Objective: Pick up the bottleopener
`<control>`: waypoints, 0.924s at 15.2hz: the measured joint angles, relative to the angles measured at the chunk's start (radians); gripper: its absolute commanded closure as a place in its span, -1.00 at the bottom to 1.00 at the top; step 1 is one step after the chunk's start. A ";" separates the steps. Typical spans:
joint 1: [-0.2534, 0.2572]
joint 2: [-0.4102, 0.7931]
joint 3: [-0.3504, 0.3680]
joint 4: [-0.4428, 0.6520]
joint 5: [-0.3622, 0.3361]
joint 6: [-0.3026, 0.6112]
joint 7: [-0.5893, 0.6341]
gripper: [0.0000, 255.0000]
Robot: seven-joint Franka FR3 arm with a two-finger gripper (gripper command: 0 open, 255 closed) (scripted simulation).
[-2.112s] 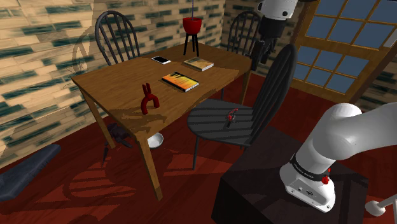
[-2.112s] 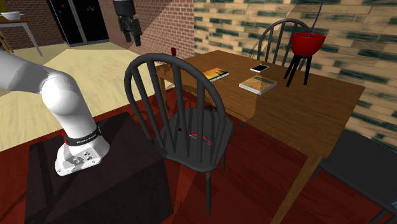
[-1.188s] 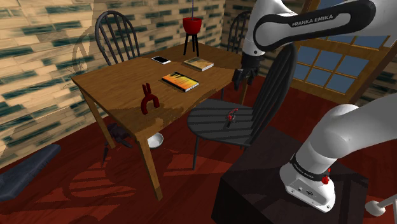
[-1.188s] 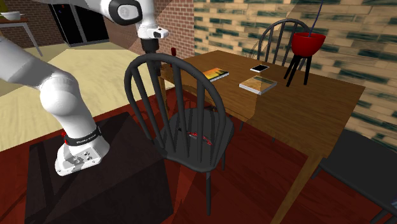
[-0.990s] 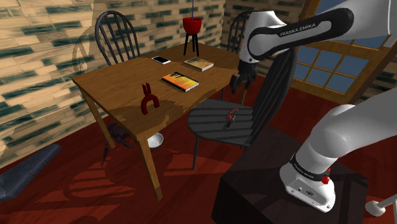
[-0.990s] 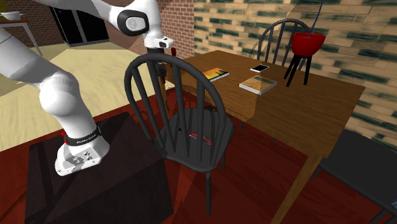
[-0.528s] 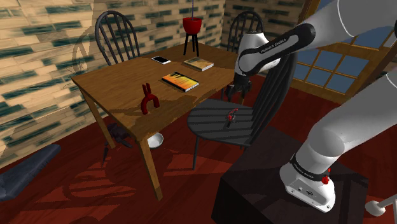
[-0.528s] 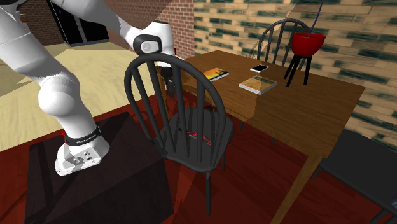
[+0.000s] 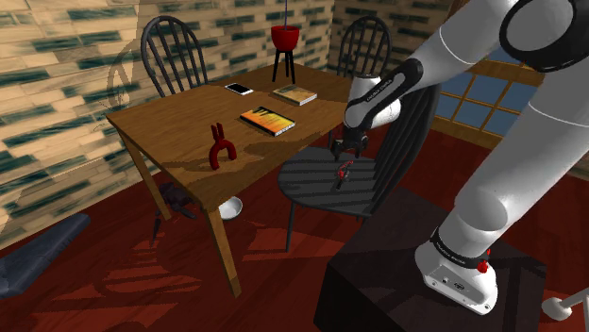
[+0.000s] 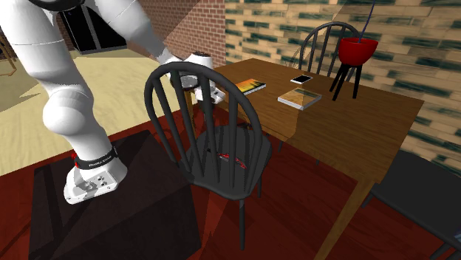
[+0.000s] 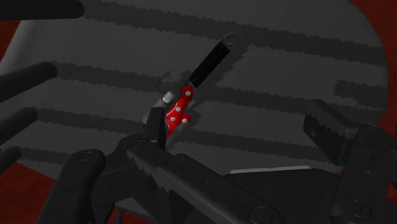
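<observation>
Bottleopener (image 11: 181,109), slim, red and black, perhaps metal-tipped, lies on dark chair seat (image 11: 286,70) below wide-apart jaws.

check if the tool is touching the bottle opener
Cannot tell. In the wrist view one finger of the open tool overlaps the red end of the bottle opener; neither gap nor contact shows plainly.

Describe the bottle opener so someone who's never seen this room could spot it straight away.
Find the wooden table, then the dark spindle-back chair beside it nearest the robot's stand. On its seat lies the bottle opener: slim, black handle, red end with white dots. The other red tool stands on the tabletop, not the chair.
</observation>
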 measured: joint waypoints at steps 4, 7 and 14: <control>-0.021 0.156 -0.020 0.050 0.015 0.103 0.021 -1.00; -0.042 0.275 -0.031 0.108 0.036 0.161 0.026 -1.00; -0.063 0.439 -0.025 0.171 0.066 0.259 0.030 -1.00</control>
